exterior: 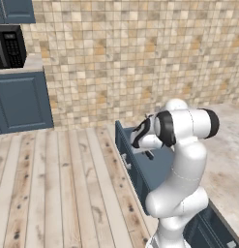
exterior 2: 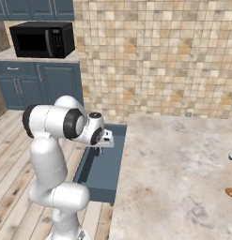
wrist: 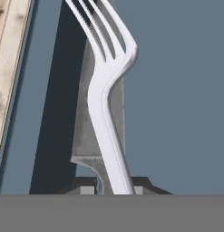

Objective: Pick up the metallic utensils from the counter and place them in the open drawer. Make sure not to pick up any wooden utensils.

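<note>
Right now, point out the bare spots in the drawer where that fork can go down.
The gripper holds a silvery fork over the open drawer. A knife already lies on the drawer floor right under the fork. The wide blue floor beside the knife, away from the wooden floorboards, is bare. The side toward the drawer wall is narrow and shadowed.

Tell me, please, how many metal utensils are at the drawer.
2: a fork held by the hand, a grey blade lying in the drawer beneath; more may be hidden.
</note>
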Controlling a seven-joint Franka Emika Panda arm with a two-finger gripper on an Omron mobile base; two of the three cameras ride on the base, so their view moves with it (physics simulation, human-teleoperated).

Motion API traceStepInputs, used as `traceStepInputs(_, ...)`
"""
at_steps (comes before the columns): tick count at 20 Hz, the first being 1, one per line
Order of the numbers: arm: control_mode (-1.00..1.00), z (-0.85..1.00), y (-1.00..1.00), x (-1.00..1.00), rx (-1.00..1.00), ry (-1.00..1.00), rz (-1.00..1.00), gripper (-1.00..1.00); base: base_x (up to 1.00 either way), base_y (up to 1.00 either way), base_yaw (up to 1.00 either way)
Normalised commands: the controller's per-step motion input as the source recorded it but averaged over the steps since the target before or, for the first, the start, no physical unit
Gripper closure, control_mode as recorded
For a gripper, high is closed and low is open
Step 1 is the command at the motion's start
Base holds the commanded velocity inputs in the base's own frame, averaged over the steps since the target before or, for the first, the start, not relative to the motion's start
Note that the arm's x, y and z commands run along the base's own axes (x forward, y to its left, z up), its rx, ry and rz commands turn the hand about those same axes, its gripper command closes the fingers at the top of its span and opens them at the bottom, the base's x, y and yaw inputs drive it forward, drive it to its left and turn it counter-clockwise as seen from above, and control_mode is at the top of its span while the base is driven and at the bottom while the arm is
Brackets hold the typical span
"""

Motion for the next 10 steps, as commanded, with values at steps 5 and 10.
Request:
traceStepInputs(5, -1.0, -0.36, 0.0, 0.19, 0.01, 0.08, 0.0, 1.0, 0.0, 0.0, 0.0)
traceStepInputs(10, -1.0, -0.57, 0.14, 0.14, 0.0, 0.09, 0.0, 1.0, 0.0, 0.0, 0.0)
